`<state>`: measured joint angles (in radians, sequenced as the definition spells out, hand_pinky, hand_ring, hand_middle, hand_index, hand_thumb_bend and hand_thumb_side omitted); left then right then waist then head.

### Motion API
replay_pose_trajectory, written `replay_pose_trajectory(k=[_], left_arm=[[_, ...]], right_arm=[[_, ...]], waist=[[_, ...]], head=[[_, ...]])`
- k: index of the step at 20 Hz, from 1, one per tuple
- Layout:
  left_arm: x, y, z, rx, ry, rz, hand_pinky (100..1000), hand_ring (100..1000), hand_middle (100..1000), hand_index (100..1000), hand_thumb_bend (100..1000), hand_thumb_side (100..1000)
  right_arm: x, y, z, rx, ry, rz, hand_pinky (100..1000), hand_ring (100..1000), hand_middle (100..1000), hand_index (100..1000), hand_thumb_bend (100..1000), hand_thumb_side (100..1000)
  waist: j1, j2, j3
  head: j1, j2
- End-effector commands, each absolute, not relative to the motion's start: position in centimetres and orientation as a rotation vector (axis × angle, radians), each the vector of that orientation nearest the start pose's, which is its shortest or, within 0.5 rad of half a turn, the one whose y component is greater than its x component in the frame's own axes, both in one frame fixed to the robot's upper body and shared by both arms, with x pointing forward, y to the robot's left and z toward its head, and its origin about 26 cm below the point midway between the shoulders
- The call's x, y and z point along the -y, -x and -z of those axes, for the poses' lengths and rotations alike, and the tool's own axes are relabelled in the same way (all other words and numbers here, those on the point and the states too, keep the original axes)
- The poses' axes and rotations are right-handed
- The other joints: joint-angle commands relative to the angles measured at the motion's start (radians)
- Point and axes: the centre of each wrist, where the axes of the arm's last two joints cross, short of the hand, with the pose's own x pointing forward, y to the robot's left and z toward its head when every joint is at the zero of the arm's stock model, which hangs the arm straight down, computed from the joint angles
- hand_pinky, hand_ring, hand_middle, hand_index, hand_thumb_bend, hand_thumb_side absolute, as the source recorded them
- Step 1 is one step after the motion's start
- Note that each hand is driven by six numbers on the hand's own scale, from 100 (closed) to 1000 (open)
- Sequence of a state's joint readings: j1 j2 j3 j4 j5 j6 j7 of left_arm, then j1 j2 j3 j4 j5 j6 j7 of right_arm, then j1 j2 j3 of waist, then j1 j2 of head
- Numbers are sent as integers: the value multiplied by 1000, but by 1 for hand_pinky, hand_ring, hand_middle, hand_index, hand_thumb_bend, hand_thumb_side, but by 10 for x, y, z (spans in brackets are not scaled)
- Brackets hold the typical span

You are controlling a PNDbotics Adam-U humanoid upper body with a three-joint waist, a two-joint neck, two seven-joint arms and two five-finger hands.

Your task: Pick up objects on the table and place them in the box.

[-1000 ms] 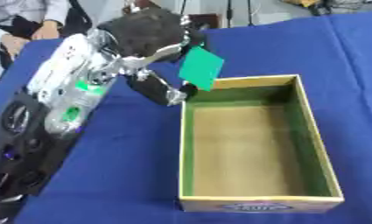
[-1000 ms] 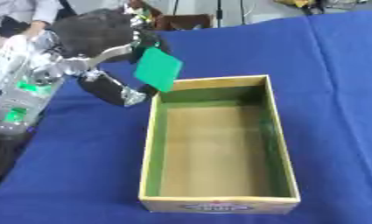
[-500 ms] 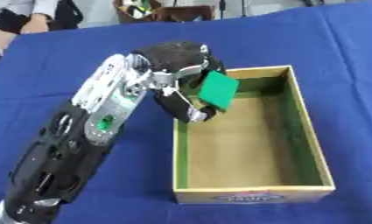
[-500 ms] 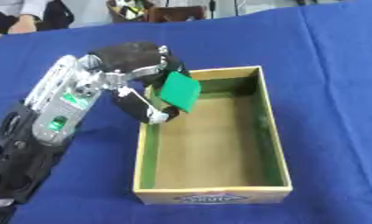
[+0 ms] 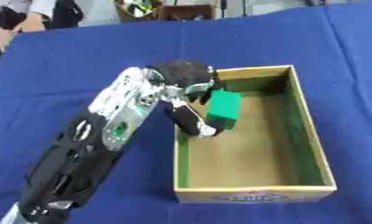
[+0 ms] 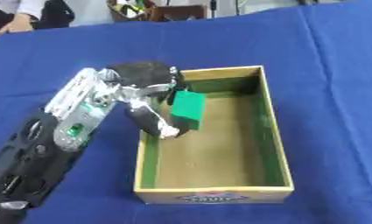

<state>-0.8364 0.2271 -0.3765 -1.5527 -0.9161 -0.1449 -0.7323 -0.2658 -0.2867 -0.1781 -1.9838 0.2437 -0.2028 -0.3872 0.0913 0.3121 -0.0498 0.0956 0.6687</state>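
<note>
The left hand (image 5: 190, 94) is holding a green block (image 5: 222, 110) inside the upper left part of the box (image 5: 315, 144), its fingers curled round the block's top edge while the thumb (image 5: 193, 124) is reaching down along the block's near side toward the box floor. A second ago the hand was carrying the block above and just outside the box's far left corner, over the blue tablecloth (image 5: 81, 57); half a second ago it was crossing the left wall; now the block is sitting well within the walls, hanging close over the brown floor, though whether its lower edge is touching the floor cannot be told from either eye view. The block is staying tilted, one broad green face turned up toward the cameras. That shift is meaning the carry is essentially finished and the release is the step now due: the fingers would need to straighten so the block drops clear of the left wall, and the hand would then lift out without dragging it back over the rim. The rest of the box is showing only its green lining and bare floor, and no other loose objects are appearing on the cloth around the box. The right hand is not appearing in either view.
</note>
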Motion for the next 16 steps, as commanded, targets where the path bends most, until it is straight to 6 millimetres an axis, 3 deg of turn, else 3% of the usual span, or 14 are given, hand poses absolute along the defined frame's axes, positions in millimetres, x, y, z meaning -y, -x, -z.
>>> replay_pose_trajectory(k=[1, 2, 3, 4, 5, 6, 7, 9, 12, 13, 14, 15, 16], left_arm=[[-104, -379, -244, -2196, 880, -2664, 294, 614, 651, 858, 100, 1000], [-104, -379, -244, -2179, 875, -2668, 323, 639, 682, 904, 100, 1000], [-105, -379, -244, -2161, 870, -2673, 364, 680, 724, 963, 320, 1000], [-105, -379, -244, -2147, 871, -2676, 385, 699, 741, 976, 427, 1000], [-106, -379, -245, -2140, 878, -2673, 449, 749, 780, 992, 638, 1000], [-108, -379, -246, -2139, 888, -2666, 454, 752, 783, 994, 660, 1000], [-109, -379, -248, -2145, 899, -2654, 472, 765, 793, 998, 760, 1000], [-113, -378, -253, -2183, 931, -2605, 471, 767, 790, 996, 808, 1000], [-122, -374, -267, -2268, 1010, -2491, 436, 746, 760, 965, 700, 1000], [-126, -371, -274, -2306, 1046, -2436, 388, 714, 722, 917, 461, 1000], [-132, -368, -282, -2353, 1086, -2371, 364, 696, 702, 896, 317, 1000], [-137, -365, -290, -2400, 1116, -2310, 326, 665, 666, 853, 100, 1000], [-143, -361, -296, -2451, 1137, -2249, 299, 635, 634, 828, 100, 1000]], right_arm=[[302, -294, -204, 2524, 728, 87, 735, 838, 627, 774, 100, 760], [302, -294, -204, 2524, 728, 86, 735, 838, 627, 774, 100, 759], [302, -294, -204, 2524, 728, 87, 735, 838, 627, 773, 100, 759], [302, -294, -204, 2524, 728, 87, 735, 838, 627, 773, 100, 759], [302, -294, -204, 2524, 728, 87, 735, 838, 627, 773, 100, 759], [302, -294, -203, 2524, 729, 88, 735, 838, 627, 773, 100, 759], [302, -294, -203, 2523, 729, 88, 735, 837, 627, 773, 100, 759], [302, -294, -203, 2523, 730, 89, 734, 837, 626, 773, 100, 759], [303, -294, -203, 2522, 733, 90, 734, 836, 626, 773, 100, 760], [303, -294, -203, 2521, 735, 91, 734, 836, 626, 772, 100, 760], [303, -293, -203, 2520, 737, 92, 734, 836, 626, 772, 100, 760], [304, -293, -203, 2519, 739, 93, 733, 835, 626, 772, 100, 761], [304, -293, -203, 2518, 743, 95, 733, 836, 626, 772, 100, 760]], waist=[[-4, -17, -1], [-4, -17, -1], [-4, -18, -1], [-4, -18, -1], [-4, -18, -1], [-4, -18, -1], [-5, -18, -1], [-6, -19, 0], [-7, -20, 3], [-8, -21, 4], [-9, -21, 6], [-10, -21, 8], [-11, -21, 11]], head=[[2, -2], [2, -3], [1, -4], [2, -5], [1, -5], [1, -6], [2, -6], [2, -8], [2, -10], [1, -10], [1, -10], [0, -10], [-1, -10]])
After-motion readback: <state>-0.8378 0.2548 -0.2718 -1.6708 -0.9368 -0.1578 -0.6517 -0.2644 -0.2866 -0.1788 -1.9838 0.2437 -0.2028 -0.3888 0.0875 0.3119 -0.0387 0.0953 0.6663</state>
